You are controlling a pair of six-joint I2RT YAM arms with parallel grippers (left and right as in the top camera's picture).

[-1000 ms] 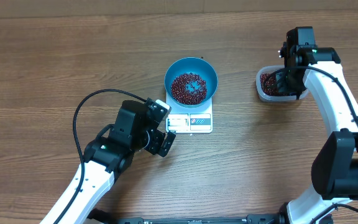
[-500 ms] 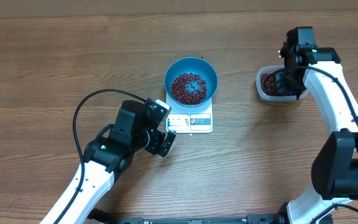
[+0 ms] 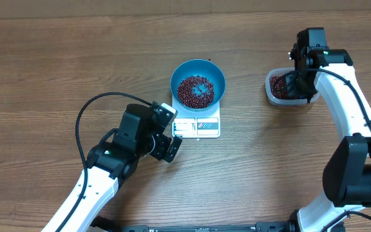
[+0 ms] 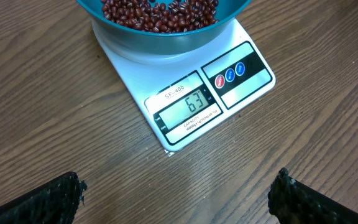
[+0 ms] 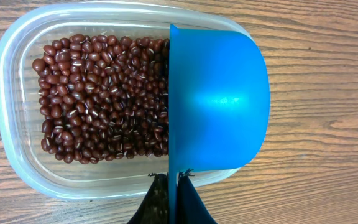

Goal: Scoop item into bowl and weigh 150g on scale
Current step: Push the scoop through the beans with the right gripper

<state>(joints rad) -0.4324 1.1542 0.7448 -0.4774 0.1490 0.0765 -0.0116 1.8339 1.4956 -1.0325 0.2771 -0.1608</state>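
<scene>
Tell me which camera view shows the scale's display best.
Left wrist: the scale sits close, its display facing the camera, digits legible. Overhead shows it small, partly under the bowl, display unreadable. Right wrist shows none of it, only scoop and tub.

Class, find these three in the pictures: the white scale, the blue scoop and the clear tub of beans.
scale [image 4: 188, 104]: left wrist view, on its display.
blue scoop [image 5: 219, 102]: right wrist view, on the cup's outer wall.
clear tub [image 5: 5, 93]: right wrist view, on its left rim.
</scene>
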